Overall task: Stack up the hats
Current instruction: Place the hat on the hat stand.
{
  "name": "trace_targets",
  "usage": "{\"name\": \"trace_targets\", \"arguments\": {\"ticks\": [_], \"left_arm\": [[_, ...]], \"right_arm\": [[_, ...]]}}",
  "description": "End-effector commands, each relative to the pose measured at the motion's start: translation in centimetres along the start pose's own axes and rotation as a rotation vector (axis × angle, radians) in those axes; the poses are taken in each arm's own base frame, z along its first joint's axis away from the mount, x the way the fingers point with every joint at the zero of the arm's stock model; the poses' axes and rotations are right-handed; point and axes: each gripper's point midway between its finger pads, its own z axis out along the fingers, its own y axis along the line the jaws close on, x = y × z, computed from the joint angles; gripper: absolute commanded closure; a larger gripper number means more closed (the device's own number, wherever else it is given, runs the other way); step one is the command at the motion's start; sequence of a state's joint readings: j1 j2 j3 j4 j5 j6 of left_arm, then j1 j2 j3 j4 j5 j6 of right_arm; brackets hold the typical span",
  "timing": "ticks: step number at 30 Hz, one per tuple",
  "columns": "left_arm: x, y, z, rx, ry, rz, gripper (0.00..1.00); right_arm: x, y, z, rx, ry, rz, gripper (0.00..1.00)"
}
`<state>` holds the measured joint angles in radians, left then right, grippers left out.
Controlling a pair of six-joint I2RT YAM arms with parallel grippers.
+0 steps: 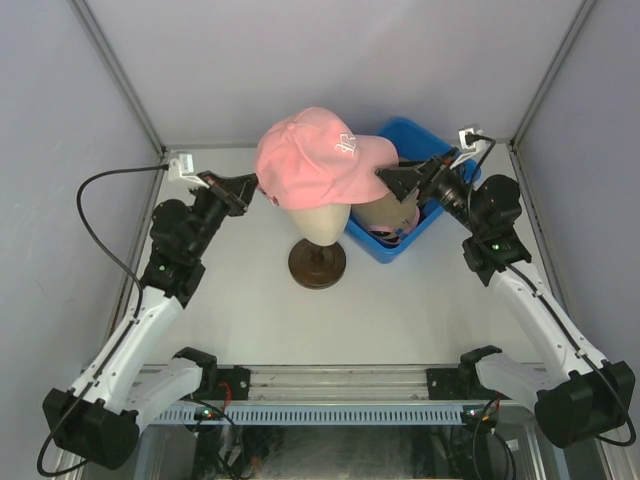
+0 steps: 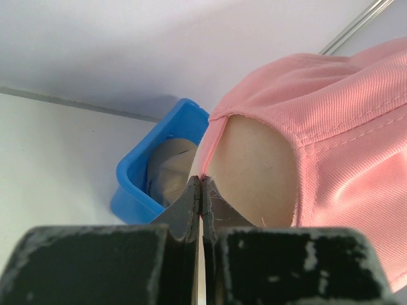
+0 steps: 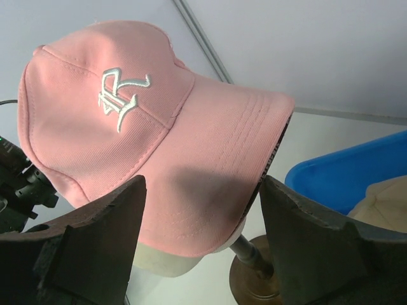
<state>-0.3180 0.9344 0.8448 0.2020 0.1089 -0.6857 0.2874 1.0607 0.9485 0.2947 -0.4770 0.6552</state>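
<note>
A pink hat [image 1: 315, 160] with a white logo sits on top of the beige mannequin head [image 1: 318, 222], brim pointing right. My left gripper [image 1: 253, 190] is at the hat's rear left edge, and the left wrist view shows its jaws shut on a thin pink edge of the pink hat [image 2: 356, 127], right against the mannequin head [image 2: 254, 171]. My right gripper [image 3: 200, 184] is open, its fingers [image 3: 102, 222] standing either side of the pink hat's [image 3: 159, 127] brim without touching it. A tan hat [image 1: 385, 215] lies in the blue bin [image 1: 420, 135].
The mannequin head stands on a round brown base [image 1: 317, 265] at mid-table. The blue bin [image 2: 137, 184] sits at the back right, just behind the right gripper. Grey walls and metal frame posts close in the back and both sides.
</note>
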Motion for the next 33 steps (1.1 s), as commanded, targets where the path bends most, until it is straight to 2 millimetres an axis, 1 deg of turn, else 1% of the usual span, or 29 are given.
{"name": "trace_targets", "arguments": {"ticks": [1,5,7,12,16,19,26,30,33], "left_arm": [[-1.3,0.6,-1.3,-0.035,-0.073,0.022,1.0],[-1.8,0.3,-1.1,-0.034,-0.083,0.022,1.0],[-1.9,0.1,-1.0,-0.031,-0.084,-0.006,1.0],[-2.0,0.4,-1.4,-0.042,-0.102,-0.014,1.0],[-1.9,0.6,-1.7,-0.051,-0.109,-0.015,1.0],[-1.9,0.4,-1.4,-0.044,-0.098,-0.014,1.0],[-1.9,0.3,-1.0,-0.041,-0.088,-0.014,1.0],[-1.8,0.3,-1.0,-0.041,-0.085,-0.015,1.0],[-1.8,0.4,-1.0,-0.043,-0.084,-0.01,1.0]], "right_arm": [[-2.0,2.2,-1.1,-0.048,-0.059,-0.031,0.28],[-2.7,2.8,-1.4,-0.047,-0.07,-0.034,0.28],[-3.0,3.1,-1.5,-0.049,-0.07,-0.035,0.28],[-3.7,3.9,-1.6,-0.068,-0.074,-0.044,0.28],[-3.8,4.3,-1.4,-0.086,-0.067,-0.047,0.28],[-3.7,4.7,-1.2,-0.098,-0.066,-0.046,0.28],[-3.4,4.1,-0.8,-0.07,-0.053,-0.03,0.28],[-2.8,3.3,-0.6,-0.044,-0.034,-0.015,0.28],[-2.6,2.4,-0.9,0.007,-0.027,0.004,0.28]]}}
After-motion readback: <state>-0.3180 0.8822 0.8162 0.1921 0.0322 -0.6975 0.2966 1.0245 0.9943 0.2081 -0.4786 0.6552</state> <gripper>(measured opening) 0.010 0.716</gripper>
